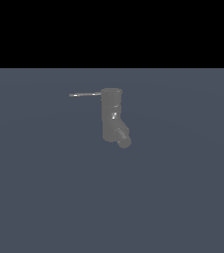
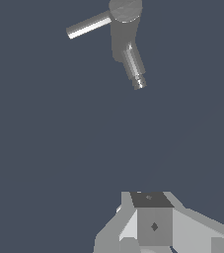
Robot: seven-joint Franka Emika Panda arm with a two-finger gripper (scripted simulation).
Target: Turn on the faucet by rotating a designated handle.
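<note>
Only the wrist view shows the jaws (image 2: 153,225), well apart from the faucet (image 2: 125,29) and its handle (image 2: 89,24); whether they are open cannot be told.

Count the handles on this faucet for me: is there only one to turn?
1. The handle sticks sideways from the top of the faucet, toward the exterior view's left. The faucet's far side is hidden, so another cannot be ruled out.

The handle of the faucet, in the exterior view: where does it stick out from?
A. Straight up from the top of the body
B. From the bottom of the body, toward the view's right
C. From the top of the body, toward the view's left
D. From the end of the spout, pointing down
C: the handle is a thin rod leaving the top of the faucet sideways toward the exterior view's left, while the stubby spout sits near the lower end.
</note>
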